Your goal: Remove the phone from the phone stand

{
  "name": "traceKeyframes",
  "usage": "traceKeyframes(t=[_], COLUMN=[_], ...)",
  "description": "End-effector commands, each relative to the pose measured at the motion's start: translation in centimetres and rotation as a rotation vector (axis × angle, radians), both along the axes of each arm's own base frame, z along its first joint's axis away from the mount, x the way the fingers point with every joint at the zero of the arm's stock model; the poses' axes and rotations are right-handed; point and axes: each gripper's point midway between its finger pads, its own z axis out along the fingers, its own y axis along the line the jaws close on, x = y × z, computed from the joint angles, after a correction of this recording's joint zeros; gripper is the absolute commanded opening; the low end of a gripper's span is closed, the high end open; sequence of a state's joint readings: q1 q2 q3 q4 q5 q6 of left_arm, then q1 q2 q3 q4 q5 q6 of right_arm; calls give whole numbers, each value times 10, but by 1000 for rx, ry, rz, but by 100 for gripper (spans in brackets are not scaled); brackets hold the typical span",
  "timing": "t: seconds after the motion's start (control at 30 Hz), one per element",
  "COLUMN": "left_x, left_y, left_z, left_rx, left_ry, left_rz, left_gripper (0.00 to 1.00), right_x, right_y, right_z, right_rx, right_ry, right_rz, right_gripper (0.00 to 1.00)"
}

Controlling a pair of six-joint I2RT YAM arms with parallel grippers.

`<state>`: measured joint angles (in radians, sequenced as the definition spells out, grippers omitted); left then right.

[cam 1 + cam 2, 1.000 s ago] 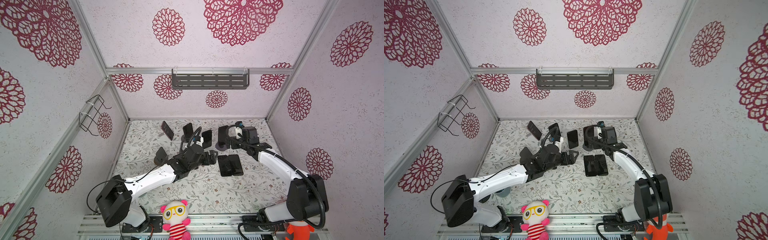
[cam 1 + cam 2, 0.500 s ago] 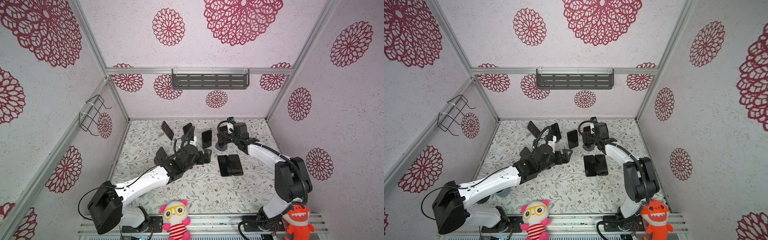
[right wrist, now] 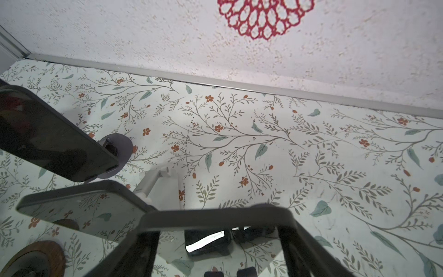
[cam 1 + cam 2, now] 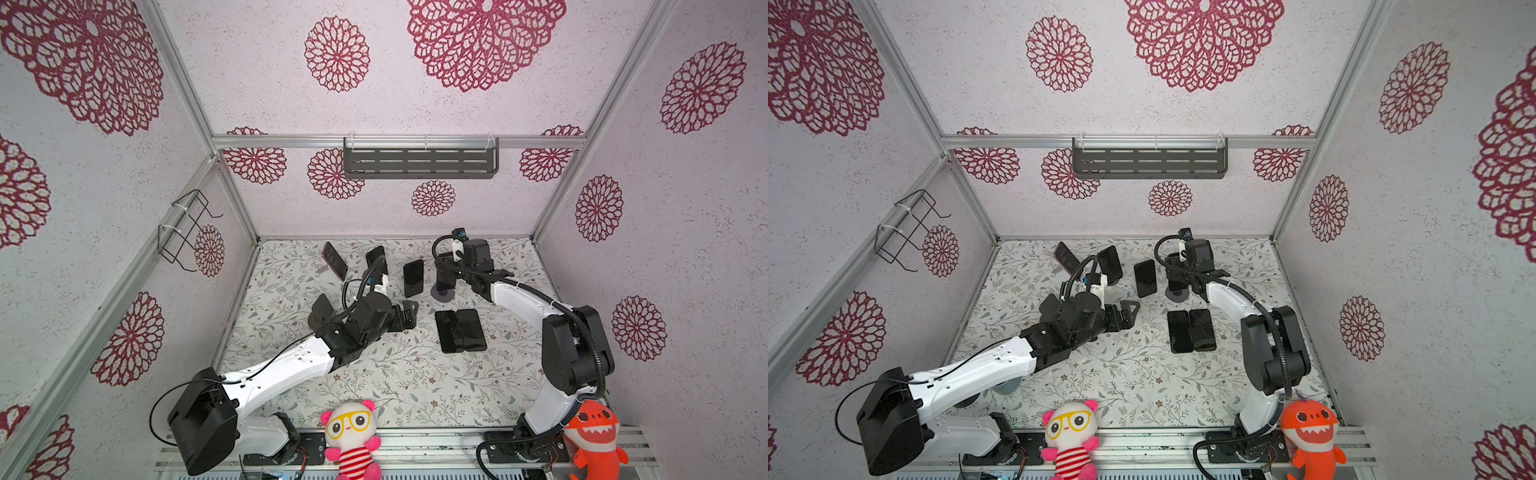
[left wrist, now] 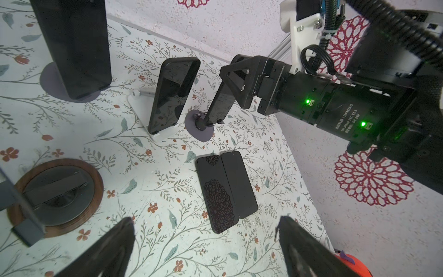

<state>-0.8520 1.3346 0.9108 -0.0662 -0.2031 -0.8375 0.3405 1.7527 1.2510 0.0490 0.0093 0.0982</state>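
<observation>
The phone (image 5: pixel 219 105) is a dark slab leaning in a phone stand with a round grey base (image 5: pixel 200 128) at the back of the table. In both top views my right gripper (image 4: pixel 446 272) covers most of it above that base (image 4: pixel 442 294). The right wrist view shows the phone's top edge (image 3: pixel 215 218) spanning the right gripper (image 3: pixel 218 239), with a finger against each side. The phone's lower end still rests in the stand. My left gripper (image 5: pixel 206 239) hangs open over bare table, left of the stand (image 4: pixel 409 316), holding nothing.
Another dark phone (image 5: pixel 172 96) leans on a white stand just left of the target. Further left stand two more phones (image 4: pixel 376 259) (image 4: pixel 334 261). Two phones (image 4: pixel 459 330) lie flat side by side in front. A round wooden stand (image 5: pixel 55 194) sits near my left arm.
My right gripper has settled over the phone on the grey round stand and its jaws have narrowed onto the phone's sides. My left arm has drawn back slightly, staying open.
</observation>
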Motion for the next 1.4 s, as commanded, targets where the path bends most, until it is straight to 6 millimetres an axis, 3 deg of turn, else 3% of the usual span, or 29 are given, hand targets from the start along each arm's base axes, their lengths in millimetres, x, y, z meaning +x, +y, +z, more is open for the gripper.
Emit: traceKeyframes(t=[0.0, 0.23, 0.4, 0.67, 0.93, 1.07, 1.2, 1.37], left_x=[3, 3, 5, 10, 17, 17, 15, 22], left_y=[11, 13, 11, -1, -23, -48, -71, -80], left_z=[0, -5, -3, 2, 7, 13, 15, 10], left_rx=[9, 17, 33, 54, 64, 57, 70, 69], left_ry=[-9, -4, -13, -27, -53, -87, -109, -91], left_rz=[34, 44, 33, -6, -86, -205, -327, -389], left_gripper=[97, 97, 98, 97, 96, 87, 74, 62], right_x=[7, 7, 1, -20, -47, -68, -92, -121], right_y=[-2, -3, -3, -7, -18, -17, -4, 8], right_z=[12, 27, 49, 83, 102, 105, 101, 95], right_rx=[-2, -1, 25, 78, 102, 131, 160, 202], right_ry=[-26, -36, -50, -52, -32, 23, 88, 168], right_rz=[-24, -30, -27, -35, -58, -34, 71, 180], right_gripper=[77, 71, 70, 68, 67, 67, 67, 67])
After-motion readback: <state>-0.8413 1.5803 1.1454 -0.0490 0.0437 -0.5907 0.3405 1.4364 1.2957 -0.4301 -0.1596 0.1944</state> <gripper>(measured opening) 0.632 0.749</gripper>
